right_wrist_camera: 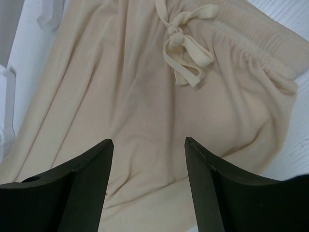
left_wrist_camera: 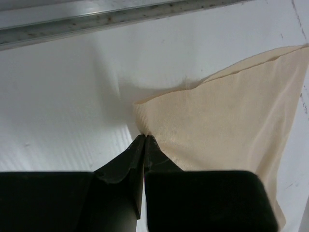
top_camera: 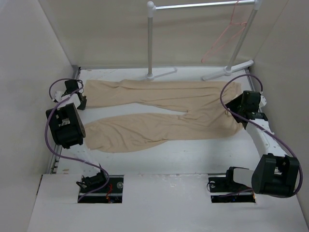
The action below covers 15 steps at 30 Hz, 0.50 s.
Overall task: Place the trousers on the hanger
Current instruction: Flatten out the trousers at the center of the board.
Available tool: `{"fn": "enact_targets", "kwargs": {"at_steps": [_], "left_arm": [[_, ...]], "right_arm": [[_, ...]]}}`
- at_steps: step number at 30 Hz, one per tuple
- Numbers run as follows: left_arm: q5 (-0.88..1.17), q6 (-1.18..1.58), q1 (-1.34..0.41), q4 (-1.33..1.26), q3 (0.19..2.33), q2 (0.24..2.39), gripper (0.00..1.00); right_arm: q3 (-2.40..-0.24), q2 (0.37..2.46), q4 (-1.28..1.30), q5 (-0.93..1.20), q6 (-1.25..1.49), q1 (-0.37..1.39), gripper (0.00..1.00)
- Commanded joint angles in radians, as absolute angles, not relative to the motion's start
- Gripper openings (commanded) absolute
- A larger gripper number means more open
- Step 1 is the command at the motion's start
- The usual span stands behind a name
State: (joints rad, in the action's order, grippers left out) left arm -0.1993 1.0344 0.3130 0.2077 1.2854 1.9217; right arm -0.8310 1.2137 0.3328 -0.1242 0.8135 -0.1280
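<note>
The beige trousers (top_camera: 159,108) lie flat on the white table, legs to the left, waist to the right. My left gripper (top_camera: 81,100) sits at the far leg's cuff. In the left wrist view it (left_wrist_camera: 145,137) is shut, its tips pinching the corner of the cuff (left_wrist_camera: 227,116). My right gripper (top_camera: 237,109) is over the waist. In the right wrist view it (right_wrist_camera: 148,141) is open and empty above the cloth (right_wrist_camera: 120,87), below the tied drawstring (right_wrist_camera: 183,41). The pinkish-red wire hanger (top_camera: 224,36) hangs from the rack's top bar at the back right.
A white tube garment rack (top_camera: 150,38) stands at the back, its feet (top_camera: 227,70) resting on the table just behind the trousers. White walls close in on the left, right and back. A metal rail (left_wrist_camera: 120,17) runs along the table's left edge.
</note>
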Motion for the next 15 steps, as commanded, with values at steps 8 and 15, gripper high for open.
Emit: {"fn": "enact_targets", "kwargs": {"at_steps": [8,15], "left_arm": [[-0.301,0.953,0.341,0.342,1.33,1.871,0.0],[-0.337,0.933,0.347,0.414,1.362,1.893,0.15]], "right_arm": [[-0.937,1.429,0.293,-0.167,0.799,-0.288,0.76],[-0.864,1.375,0.324,-0.179,0.824,-0.303,0.72]]}}
